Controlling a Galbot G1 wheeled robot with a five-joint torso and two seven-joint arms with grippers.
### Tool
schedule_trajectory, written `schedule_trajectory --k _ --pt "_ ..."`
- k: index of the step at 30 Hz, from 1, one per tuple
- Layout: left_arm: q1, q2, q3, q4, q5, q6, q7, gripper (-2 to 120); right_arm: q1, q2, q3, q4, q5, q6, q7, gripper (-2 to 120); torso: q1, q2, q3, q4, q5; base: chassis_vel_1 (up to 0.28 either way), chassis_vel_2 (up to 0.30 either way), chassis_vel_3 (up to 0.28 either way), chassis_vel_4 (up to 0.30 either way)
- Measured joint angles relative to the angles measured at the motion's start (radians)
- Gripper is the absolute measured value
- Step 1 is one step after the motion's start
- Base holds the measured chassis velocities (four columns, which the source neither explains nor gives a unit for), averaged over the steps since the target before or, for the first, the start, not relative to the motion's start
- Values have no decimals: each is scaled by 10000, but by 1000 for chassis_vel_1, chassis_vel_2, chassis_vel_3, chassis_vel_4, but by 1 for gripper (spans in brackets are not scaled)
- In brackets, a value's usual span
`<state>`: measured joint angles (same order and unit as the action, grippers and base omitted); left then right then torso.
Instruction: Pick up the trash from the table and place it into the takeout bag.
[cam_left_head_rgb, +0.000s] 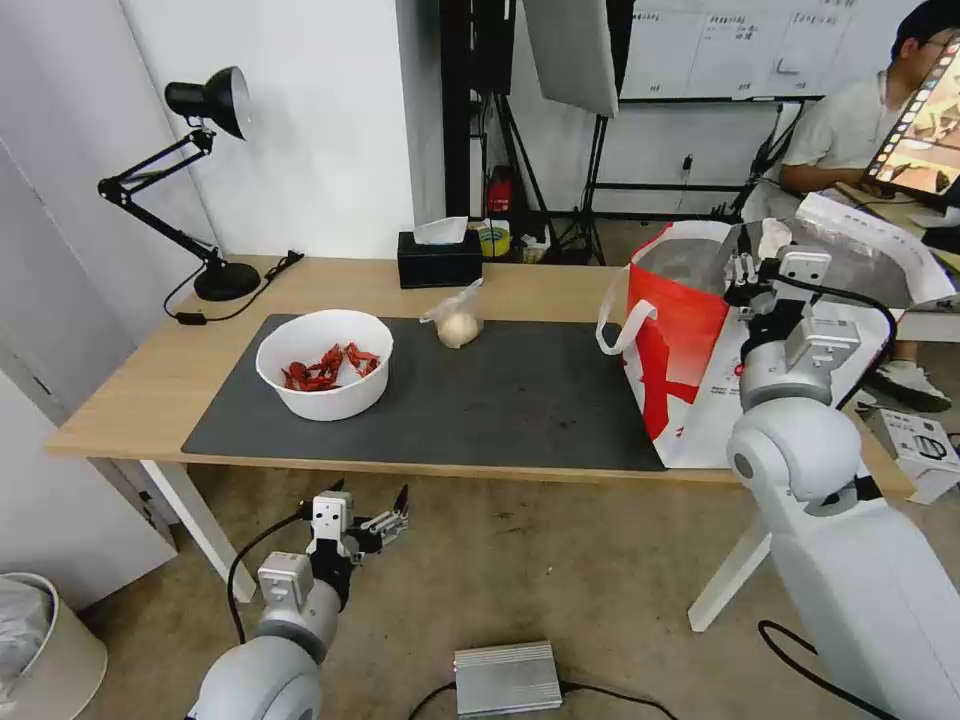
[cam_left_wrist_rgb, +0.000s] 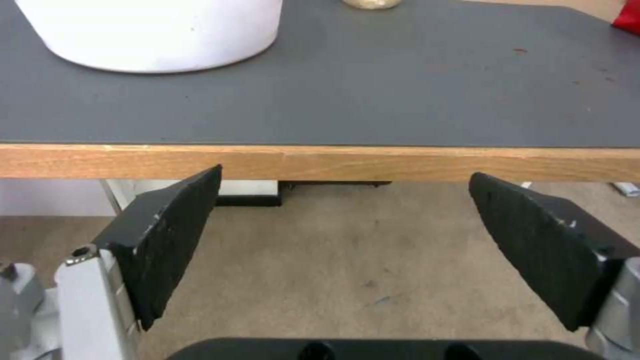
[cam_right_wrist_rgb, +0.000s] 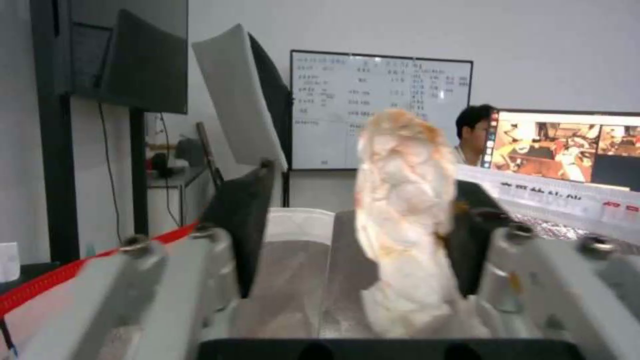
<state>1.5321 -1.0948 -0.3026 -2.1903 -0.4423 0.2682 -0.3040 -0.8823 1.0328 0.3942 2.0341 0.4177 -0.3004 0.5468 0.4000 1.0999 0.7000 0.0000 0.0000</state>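
Note:
My right gripper (cam_left_head_rgb: 752, 262) hovers over the mouth of the takeout bag (cam_left_head_rgb: 680, 340), which stands at the right end of the table (cam_left_head_rgb: 150, 380). In the right wrist view the gripper (cam_right_wrist_rgb: 367, 177) is open. A crumpled white tissue (cam_right_wrist_rgb: 400, 200) with orange stains leans against one finger, above the foil lining (cam_right_wrist_rgb: 293, 280); the tissue (cam_left_head_rgb: 775, 238) also pokes up past the fingers. A white bowl (cam_left_head_rgb: 322, 362) of red shells and a knotted clear bag (cam_left_head_rgb: 457, 320) rest on the dark mat (cam_left_head_rgb: 500, 400). My left gripper (cam_left_head_rgb: 368, 512) hangs open below the table's front edge (cam_left_wrist_rgb: 333, 162), near the bowl (cam_left_wrist_rgb: 153, 30).
A black tissue box (cam_left_head_rgb: 439, 258) and a black desk lamp (cam_left_head_rgb: 205, 180) stand along the table's back edge. On the floor are a silver box (cam_left_head_rgb: 507, 678), a pale bin (cam_left_head_rgb: 40, 640) at the left and a small carton (cam_left_head_rgb: 920, 450) at the right.

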Motion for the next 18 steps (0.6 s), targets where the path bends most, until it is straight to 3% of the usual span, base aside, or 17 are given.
schedule_trajectory --k 9,18 --pt "92 -34 -28 -99 41 0 0 100 -147 -134 174 177 1 -282 -34 95 0 1 0 0 0 0 0 0 0" --pt "202 -64 -63 -215 103 0 -2 100 -78 -553 384 339 317 -1232 -186 100 0 1 0 0 0 0 0 0 0"
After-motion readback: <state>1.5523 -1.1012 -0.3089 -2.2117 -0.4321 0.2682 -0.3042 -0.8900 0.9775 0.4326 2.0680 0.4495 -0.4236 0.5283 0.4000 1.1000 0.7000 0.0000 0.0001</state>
